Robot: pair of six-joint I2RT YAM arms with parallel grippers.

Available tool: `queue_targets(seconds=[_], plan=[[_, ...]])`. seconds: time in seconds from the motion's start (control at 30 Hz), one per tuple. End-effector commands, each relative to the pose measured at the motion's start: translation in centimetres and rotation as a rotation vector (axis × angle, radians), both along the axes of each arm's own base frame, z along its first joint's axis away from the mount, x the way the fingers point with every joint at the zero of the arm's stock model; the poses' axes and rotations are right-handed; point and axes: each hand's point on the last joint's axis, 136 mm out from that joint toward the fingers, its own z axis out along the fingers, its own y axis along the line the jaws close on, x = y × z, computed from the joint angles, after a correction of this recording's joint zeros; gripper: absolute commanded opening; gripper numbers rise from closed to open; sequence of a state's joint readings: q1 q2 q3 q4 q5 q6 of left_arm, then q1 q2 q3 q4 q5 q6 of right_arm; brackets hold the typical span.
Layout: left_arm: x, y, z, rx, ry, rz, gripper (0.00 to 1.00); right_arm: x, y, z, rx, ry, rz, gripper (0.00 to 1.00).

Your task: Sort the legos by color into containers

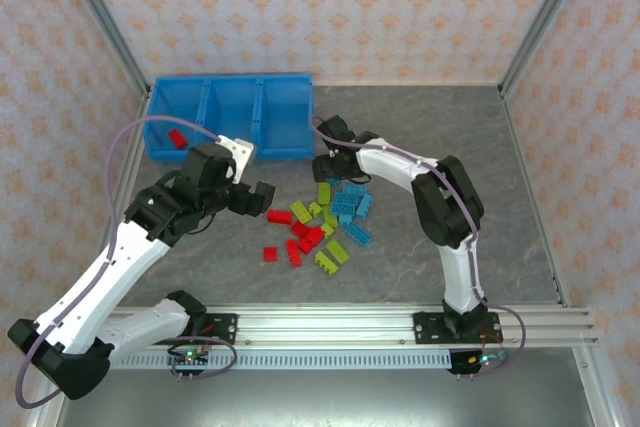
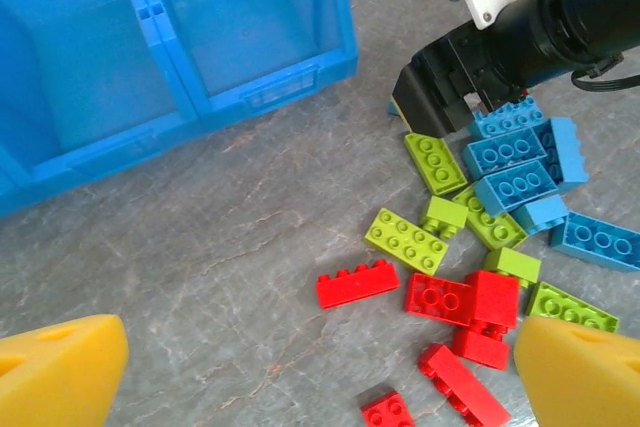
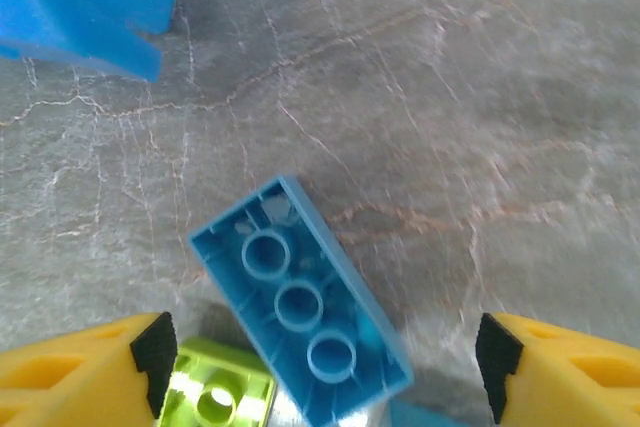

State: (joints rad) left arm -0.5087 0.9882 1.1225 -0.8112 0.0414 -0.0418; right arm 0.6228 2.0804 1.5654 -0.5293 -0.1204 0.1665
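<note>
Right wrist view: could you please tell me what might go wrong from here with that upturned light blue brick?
1. The light blue brick lies hollow side up and askew inside the open right gripper, so closing may twist it rather than clamp it.
2. A lime brick sits right against it and might get dragged along.
3. The left gripper hovers open beside the same pile, so the arms could bump.

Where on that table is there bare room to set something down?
Bare table right of the right arm, and a strip between the legos and the front rail. Crowded: the middle, from bin to legos.
</note>
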Motion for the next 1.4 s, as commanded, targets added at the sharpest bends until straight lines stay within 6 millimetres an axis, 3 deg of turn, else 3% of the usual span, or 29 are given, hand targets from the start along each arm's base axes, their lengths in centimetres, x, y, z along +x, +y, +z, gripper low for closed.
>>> queue_targets(seconds=[0.0, 0.17, 0.3, 0.4, 0.5, 0.6, 0.73, 0.8, 1.0, 1.17, 1.37], plan=[[-0.2, 0.8, -1.1, 0.075, 0.010, -0.008, 1.00, 0.5, -0.1, -0.9, -0.048, 0.020, 0.031, 0.72], [-0.2, 1.1, -1.7, 0.099, 0.021, 0.000, 1.00, 1.0, 0.3, -2.1, -0.050, 0.042, 0.030, 0.56], [-0.1, 1.5, -1.5, 0.112, 0.012, 0.015, 1.00, 1.2, -0.2, -1.0, -0.059, 0.006, 0.006, 0.36], [-0.1, 1.7, -1.3, 0.110, -0.002, 0.023, 1.00, 1.5, -1.1, 2.8, -0.024, -0.106, -0.038, 0.24], [-0.1, 1.9, -0.9, 0.107, -0.022, 0.035, 1.00, 1.0, -0.8, 8.2, 0.083, -0.248, -0.038, 0.23], [-0.1, 2.4, -0.4, 0.106, -0.052, 0.056, 1.00, -0.2, 1.1, 13.1, 0.199, -0.393, 0.016, 0.23], [-0.1, 3.2, 0.3, 0.109, -0.093, 0.089, 1.00, -0.3, 4.8, 16.5, 0.319, -0.509, 0.067, 0.23], [-0.2, 3.7, 0.6, 0.110, -0.117, 0.109, 1.00, 1.2, 6.3, 16.6, 0.331, -0.526, 0.057, 0.23], [-0.4, 4.5, 1.1, 0.119, -0.159, 0.137, 1.00, 6.7, 9.4, 14.7, 0.240, -0.535, 0.031, 0.23], [-0.1, 4.5, 0.5, 0.131, -0.140, 0.138, 1.00, 9.5, 12.0, 12.3, 0.181, -0.486, 0.059, 0.25], [0.0, 4.6, 0.2, 0.138, -0.125, 0.143, 1.00, 10.5, 12.7, 11.7, 0.157, -0.456, 0.055, 0.49]])
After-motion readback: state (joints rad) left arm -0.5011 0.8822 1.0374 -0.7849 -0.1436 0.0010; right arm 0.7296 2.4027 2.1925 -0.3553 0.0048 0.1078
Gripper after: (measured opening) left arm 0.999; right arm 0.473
